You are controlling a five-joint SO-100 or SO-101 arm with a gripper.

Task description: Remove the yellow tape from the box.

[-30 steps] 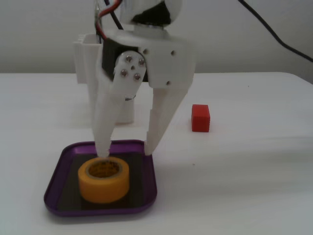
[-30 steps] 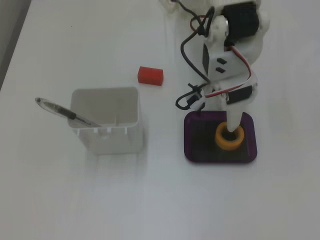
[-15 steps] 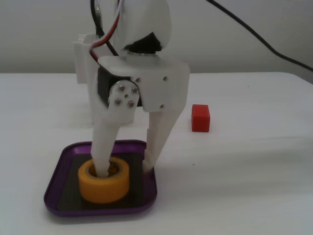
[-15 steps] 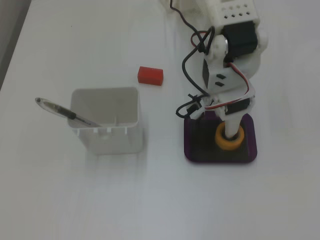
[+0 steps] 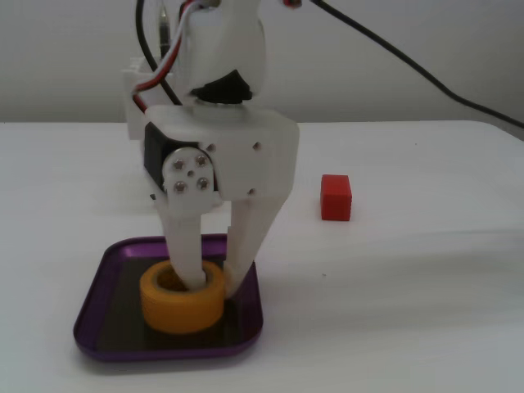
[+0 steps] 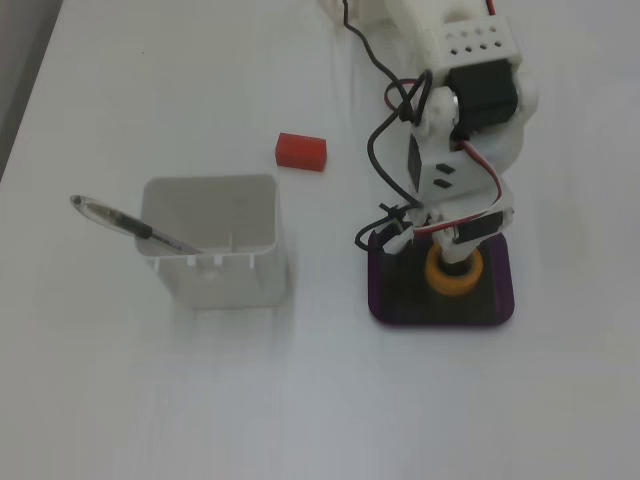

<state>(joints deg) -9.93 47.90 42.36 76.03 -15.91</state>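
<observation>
The yellow tape (image 5: 182, 301) lies flat on the dark floor of the box (image 5: 92, 326), a shallow purple tray, seen in both fixed views. My gripper (image 5: 214, 285) comes straight down onto it. One finger stands inside the roll's core and the other presses the roll's outer right side, so the jaws are shut on the roll's wall. The roll still rests on the tray floor. From above, the yellow tape (image 6: 453, 279) shows as a ring under my gripper (image 6: 452, 262), inside the box (image 6: 497, 303).
A small red cube (image 5: 336, 197) sits on the white table to the right of the arm, also visible as the cube (image 6: 301, 151) from above. A tall white container (image 6: 212, 240) with a pen (image 6: 128, 225) leaning on its rim stands left of the tray.
My gripper has come down and its fingers have drawn together, from straddling the roll to pinching its right wall. The roll has shifted slightly right in the tray.
</observation>
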